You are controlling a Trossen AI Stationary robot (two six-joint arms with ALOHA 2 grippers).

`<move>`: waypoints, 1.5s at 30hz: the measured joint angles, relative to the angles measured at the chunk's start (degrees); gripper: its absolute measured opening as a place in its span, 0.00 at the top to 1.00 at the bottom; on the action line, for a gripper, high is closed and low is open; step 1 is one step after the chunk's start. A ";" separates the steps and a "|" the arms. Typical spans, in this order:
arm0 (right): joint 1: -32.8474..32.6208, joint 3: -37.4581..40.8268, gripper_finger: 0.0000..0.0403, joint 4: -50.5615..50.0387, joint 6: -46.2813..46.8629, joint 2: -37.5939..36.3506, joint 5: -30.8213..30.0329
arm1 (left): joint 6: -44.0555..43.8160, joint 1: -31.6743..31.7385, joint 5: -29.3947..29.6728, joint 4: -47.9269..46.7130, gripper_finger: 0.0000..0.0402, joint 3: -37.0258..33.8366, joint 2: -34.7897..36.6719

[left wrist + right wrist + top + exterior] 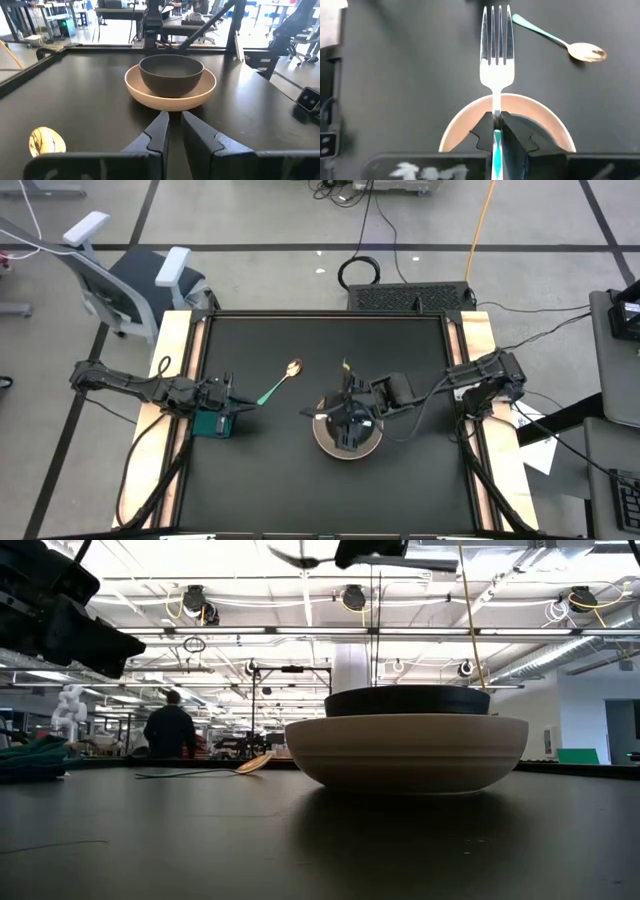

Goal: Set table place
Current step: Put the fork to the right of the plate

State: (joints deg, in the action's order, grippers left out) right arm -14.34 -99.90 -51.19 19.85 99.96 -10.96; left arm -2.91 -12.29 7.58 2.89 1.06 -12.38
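Right gripper: fingers pinched tight on the fork's handle, hanging above the plate and bowl.
Fork: silver, held in the right gripper; tines reach forward past the fingertips, out over bare table beyond the plate's rim; clear of the table.
Plate: round, pinkish-beige, directly under the right gripper, near the middle of the table.
Bowl: black, smaller, sitting inside the plate, below the right gripper.
Spoon: gold bowl, green handle, lying flat on the table; ahead of the fork's tines and off to one side, apart from them; its handle end points toward the left gripper.
Left gripper: low over the table's left side, fingers nearly together with a narrow gap, holding nothing; faces the plate and bowl, with the spoon's gold bowl just beside it.
Background: a person stands far off in the room behind the table.
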 joint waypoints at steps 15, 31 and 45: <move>3.57 0.00 0.97 -8.94 6.53 -1.70 -6.79 | 26.27 0.07 10.28 14.78 0.86 0.13 0.02; -0.40 0.02 0.97 -14.71 21.19 -3.99 -14.60 | 30.92 0.07 12.04 13.92 0.86 0.17 0.02; -1.83 0.03 0.97 -10.20 12.12 -4.12 -14.92 | 28.25 0.07 12.00 13.56 0.86 0.17 0.00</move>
State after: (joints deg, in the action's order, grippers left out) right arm -16.17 -99.87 -61.39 31.97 95.84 -25.88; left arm 25.34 -12.23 19.57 16.44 1.23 -12.38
